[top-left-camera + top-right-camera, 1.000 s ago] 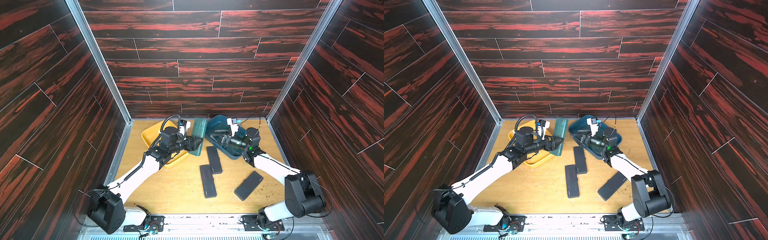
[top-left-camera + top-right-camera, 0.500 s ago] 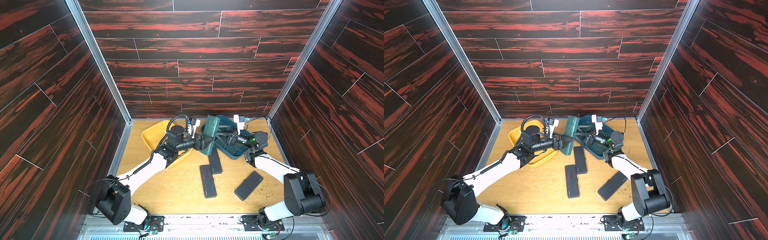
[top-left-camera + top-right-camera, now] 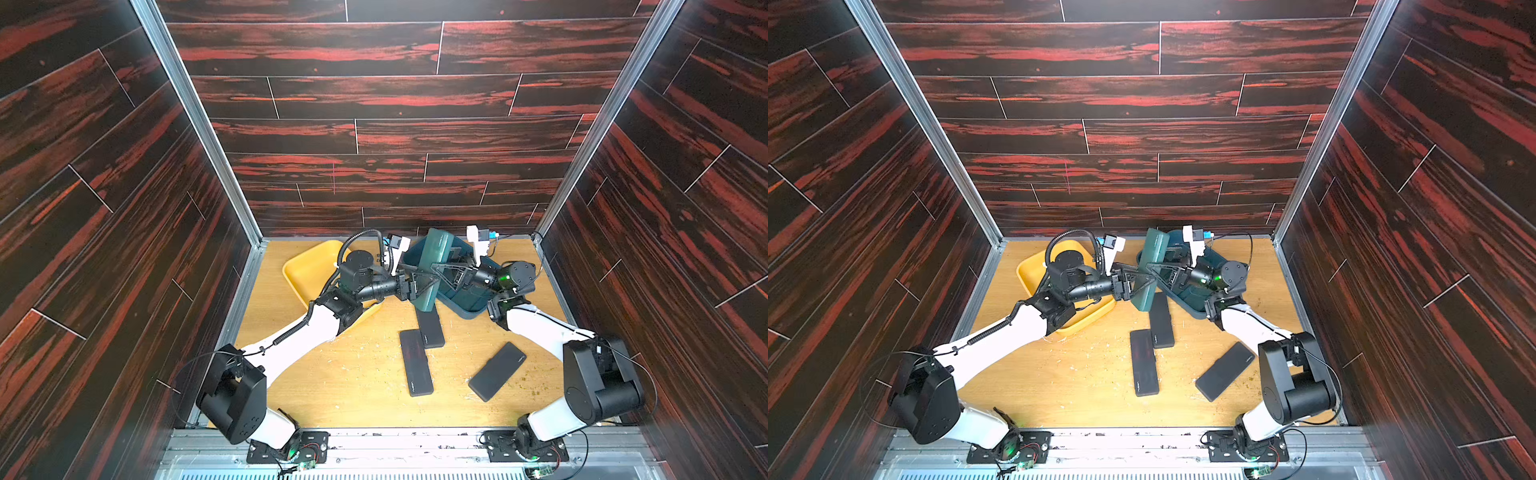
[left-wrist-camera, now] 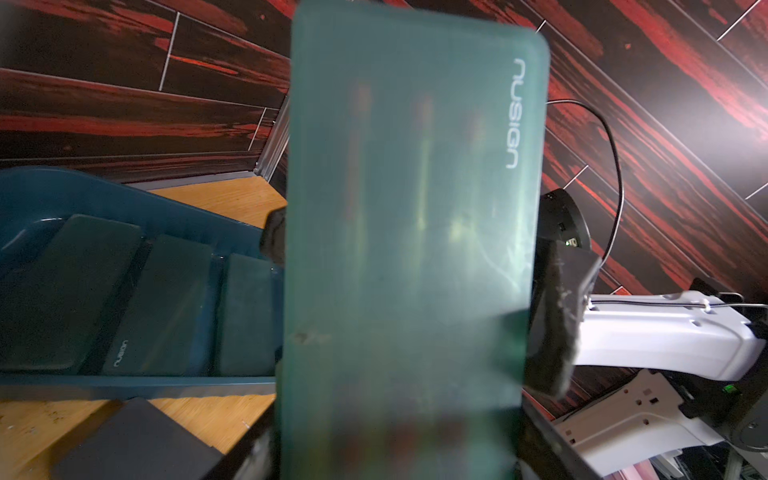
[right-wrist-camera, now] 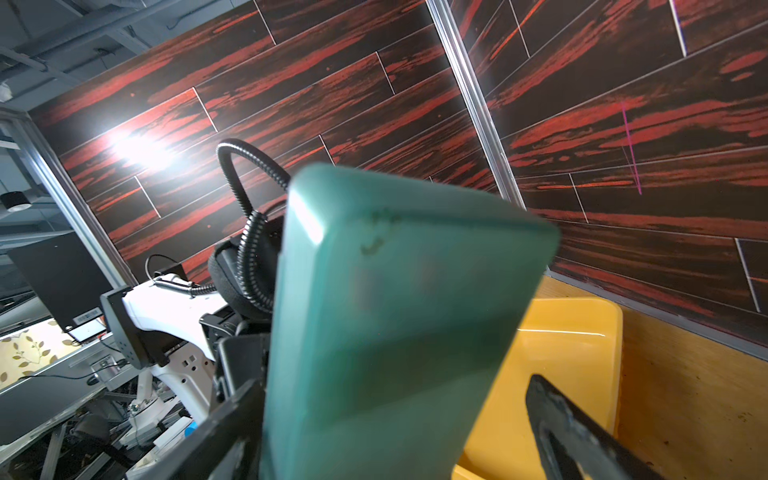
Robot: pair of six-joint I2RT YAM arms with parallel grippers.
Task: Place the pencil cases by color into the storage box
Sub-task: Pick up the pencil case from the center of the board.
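Note:
A dark green pencil case point(image 3: 432, 266) point(image 3: 1150, 262) stands upright in the air between the two arms, above the near left edge of the teal storage box point(image 3: 469, 308) point(image 3: 1192, 309). My left gripper point(image 3: 422, 287) point(image 4: 395, 457) is shut on its lower end. My right gripper point(image 3: 437, 275) point(image 5: 399, 436) is open and straddles the case; one finger point(image 5: 573, 436) stands clear of it. The left wrist view shows three dark green pencil cases point(image 4: 166, 303) lying in the box. Three black pencil cases point(image 3: 415, 368) point(image 3: 430, 328) point(image 3: 496, 371) lie on the wooden table.
A yellow tray point(image 3: 307, 266) point(image 5: 573, 345) sits at the back left, under the left arm. Dark panelled walls close in the table on three sides. The black cases lie near the middle and front right of the table.
My left arm has carried the green pencil case rightward from over the yellow tray to the teal box's edge. The right gripper has swung up to straddle it.

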